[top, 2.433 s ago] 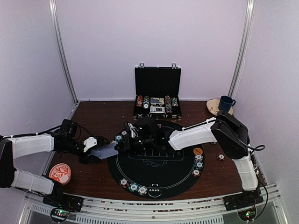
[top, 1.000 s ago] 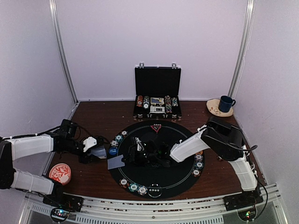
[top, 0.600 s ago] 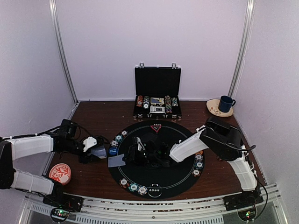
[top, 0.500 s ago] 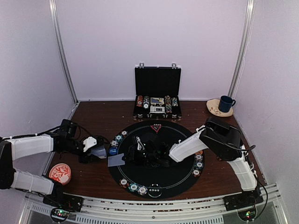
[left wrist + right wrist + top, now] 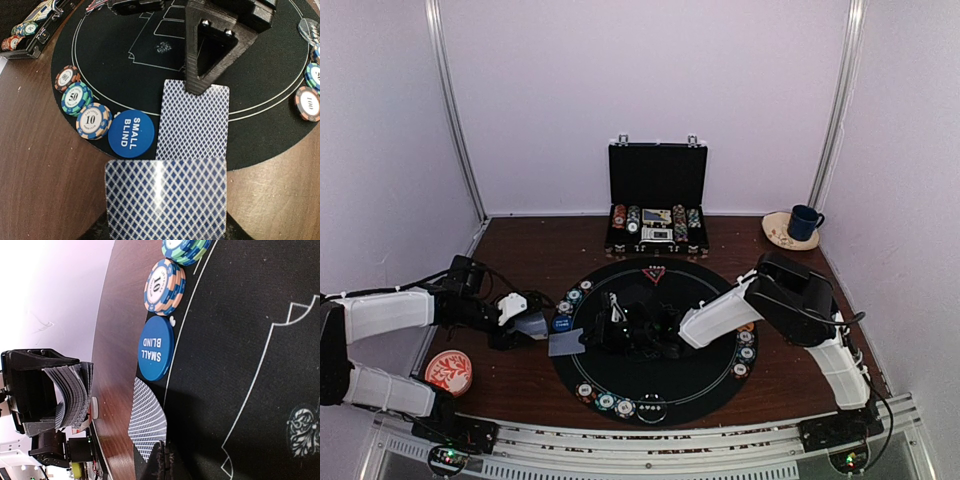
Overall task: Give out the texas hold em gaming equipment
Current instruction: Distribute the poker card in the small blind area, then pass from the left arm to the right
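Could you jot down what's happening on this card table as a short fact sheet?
Left gripper: shut on deck of blue-backed playing cards
Right gripper: shut on single blue-backed card, pinched at one end
Card position: at edge of round black mat, beside round blue SMALL BLIND disc
Nearby: three striped-edge poker chips along the mat rim
Background: open black briefcase

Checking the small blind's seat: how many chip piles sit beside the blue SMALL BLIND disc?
3, in a row along the black mat's edge: blue-and-orange 10 pile nearest the blue disc, green 50 pile next, orange-rimmed pile farthest.
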Motion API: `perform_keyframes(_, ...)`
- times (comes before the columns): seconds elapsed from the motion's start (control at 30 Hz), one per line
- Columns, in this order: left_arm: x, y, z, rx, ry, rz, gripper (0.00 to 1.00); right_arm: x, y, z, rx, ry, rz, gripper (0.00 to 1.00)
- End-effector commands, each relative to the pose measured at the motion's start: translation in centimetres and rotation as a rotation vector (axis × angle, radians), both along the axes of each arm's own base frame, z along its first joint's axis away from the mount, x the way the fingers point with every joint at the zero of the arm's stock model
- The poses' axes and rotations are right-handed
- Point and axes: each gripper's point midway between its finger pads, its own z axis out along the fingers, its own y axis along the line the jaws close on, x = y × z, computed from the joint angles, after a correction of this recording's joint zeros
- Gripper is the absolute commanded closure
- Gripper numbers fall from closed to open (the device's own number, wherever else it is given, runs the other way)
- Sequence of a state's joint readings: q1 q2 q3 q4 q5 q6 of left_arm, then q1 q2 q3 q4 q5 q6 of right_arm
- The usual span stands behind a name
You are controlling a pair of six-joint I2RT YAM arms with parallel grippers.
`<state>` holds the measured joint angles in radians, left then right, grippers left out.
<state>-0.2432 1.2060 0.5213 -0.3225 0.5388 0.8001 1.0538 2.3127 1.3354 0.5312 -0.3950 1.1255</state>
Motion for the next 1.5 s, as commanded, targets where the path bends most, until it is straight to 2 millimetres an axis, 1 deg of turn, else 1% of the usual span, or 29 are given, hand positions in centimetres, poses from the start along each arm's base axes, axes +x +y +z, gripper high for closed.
perform_keyframes(0.0,0.5,-0.2,0.6,-0.023,-0.032,0.004,0.77,0.3,0.1,-0.9,-0.032,-0.009,-0.024,0.96)
perform_keyframes(0.07,0.5,-0.2,0.6,-0.024,-0.034,0.004,0.77,0.3,0.0,-0.9,-0.044,-0.012,-0.024,0.92)
perform_keyframes(0.17,0.5,-0.2,0.6,-0.024,-0.033,0.003,0.77,0.3,-0.1,-0.6,-0.062,-0.021,-0.024,0.78)
perform_keyframes(0.27,0.5,-0.2,0.7,-0.025,-0.033,0.004,0.77,0.5,-0.4,0.0,-0.084,-0.044,-0.028,0.67)
perform_keyframes(0.4,0.5,-0.2,0.7,-0.024,-0.034,0.002,0.77,0.8,-1.4,1.0,-0.133,-0.082,-0.051,0.58)
perform_keyframes(0.5,0.4,-0.2,0.6,-0.024,-0.031,0.001,0.77,1.1,-2.5,1.9,-0.169,-0.117,-0.081,0.54)
perform_keyframes(0.6,0.4,-0.2,0.6,-0.023,-0.030,0.001,0.77,1.6,-3.6,3.2,-0.196,-0.171,-0.105,0.50)
perform_keyframes(0.67,0.4,-0.2,0.6,-0.024,-0.031,0.001,0.77,1.7,-3.8,4.4,-0.200,-0.218,-0.094,0.46)
perform_keyframes(0.73,0.4,-0.2,0.6,-0.023,-0.032,0.000,0.77,1.5,-3.4,6.0,-0.175,-0.274,-0.060,0.43)
perform_keyframes(0.83,0.3,-0.2,0.8,-0.028,-0.034,-0.006,0.77,0.7,-2.4,8.0,-0.104,-0.327,0.017,0.41)
perform_keyframes(0.97,0.0,-0.3,0.8,-0.032,-0.032,-0.017,0.77,-0.3,-0.8,9.6,0.012,-0.335,0.084,0.40)
perform_keyframes(1.0,0.0,-0.4,0.9,-0.034,-0.034,-0.022,0.77,-0.6,-0.2,9.4,0.030,-0.325,0.103,0.40)
perform_keyframes(1.03,-0.1,-0.4,0.9,-0.034,-0.033,-0.024,0.77,-0.7,0.3,9.8,0.053,-0.322,0.119,0.39)
perform_keyframes(1.07,-0.1,-0.4,0.9,-0.035,-0.034,-0.027,0.77,-0.9,0.9,9.5,0.066,-0.311,0.138,0.39)
perform_keyframes(1.13,-0.2,-0.4,1.0,-0.036,-0.037,-0.030,0.77,-1.2,1.9,9.7,0.096,-0.301,0.164,0.38)
perform_keyframes(1.27,-0.5,-0.5,0.9,-0.038,-0.033,-0.041,0.77,-1.1,3.6,9.9,0.128,-0.294,0.188,0.37)
perform_keyframes(1.47,-0.7,-0.7,1.1,-0.049,-0.033,-0.056,0.77,-0.9,5.3,8.5,0.121,-0.270,0.206,0.36)
